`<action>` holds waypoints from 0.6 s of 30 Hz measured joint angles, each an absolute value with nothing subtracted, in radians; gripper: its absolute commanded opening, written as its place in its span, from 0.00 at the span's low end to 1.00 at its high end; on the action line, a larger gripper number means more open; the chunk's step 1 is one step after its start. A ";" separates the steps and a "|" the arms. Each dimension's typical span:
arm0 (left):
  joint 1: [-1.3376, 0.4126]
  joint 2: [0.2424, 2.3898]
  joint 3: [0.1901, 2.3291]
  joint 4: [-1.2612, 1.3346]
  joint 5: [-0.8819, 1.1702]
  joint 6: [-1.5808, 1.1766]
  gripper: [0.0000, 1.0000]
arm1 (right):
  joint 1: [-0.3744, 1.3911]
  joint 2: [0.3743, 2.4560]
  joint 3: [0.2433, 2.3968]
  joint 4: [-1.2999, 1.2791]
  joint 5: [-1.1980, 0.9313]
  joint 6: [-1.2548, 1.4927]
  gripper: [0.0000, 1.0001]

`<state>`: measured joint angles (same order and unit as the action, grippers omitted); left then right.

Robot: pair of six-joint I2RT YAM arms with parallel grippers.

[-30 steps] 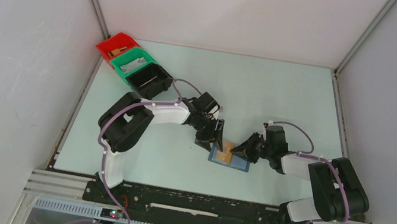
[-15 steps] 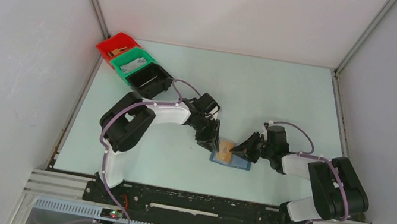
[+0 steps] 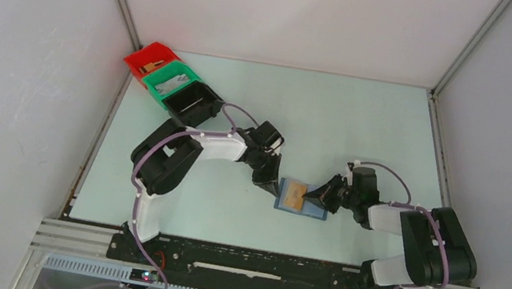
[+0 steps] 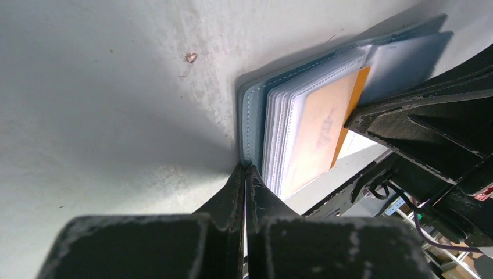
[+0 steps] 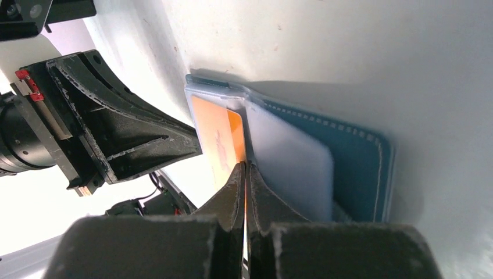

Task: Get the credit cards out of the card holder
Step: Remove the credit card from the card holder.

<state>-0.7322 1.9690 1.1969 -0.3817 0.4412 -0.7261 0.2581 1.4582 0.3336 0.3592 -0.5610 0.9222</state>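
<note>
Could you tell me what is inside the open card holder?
An orange card shows in a clear sleeve of the card holder; the sleeves stacked beneath hide their contents.

Left arm (image 3: 200, 143) and right arm (image 3: 390, 215) are the same build tbh: chunky black joint housings w/ white link shells btwn them, and a thin purple cable (image 3: 378, 163) looped along the outside of each. Left hand (image 4: 244, 167) and right hand (image 5: 245, 164) are matte black. The fingers (image 4: 227, 203) are ribbed triangular frames, scuffed grey at the edges. Left hand also has a lil red tag (image 5: 23, 75).
</note>
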 measured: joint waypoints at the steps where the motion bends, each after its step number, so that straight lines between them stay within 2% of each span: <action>1: -0.733 1.969 1.197 -0.380 0.441 -0.726 0.00 | 0.245 1.450 0.326 0.358 -0.565 0.918 0.00; 13: -0.737 1.969 1.197 -0.373 0.437 -0.727 0.02 | 0.107 1.356 0.301 0.254 -0.623 0.797 0.00; 14: -0.737 1.969 1.197 -0.373 0.436 -0.727 0.06 | 0.098 1.354 0.301 0.244 -0.630 0.786 0.00; 17: -0.738 1.968 1.199 -0.377 0.431 -0.725 0.31 | 0.078 1.327 0.301 0.207 -0.642 0.758 0.00; 18: -0.740 1.964 1.199 -0.378 0.429 -0.727 0.35 | 0.072 1.306 0.301 0.189 -0.645 0.747 0.00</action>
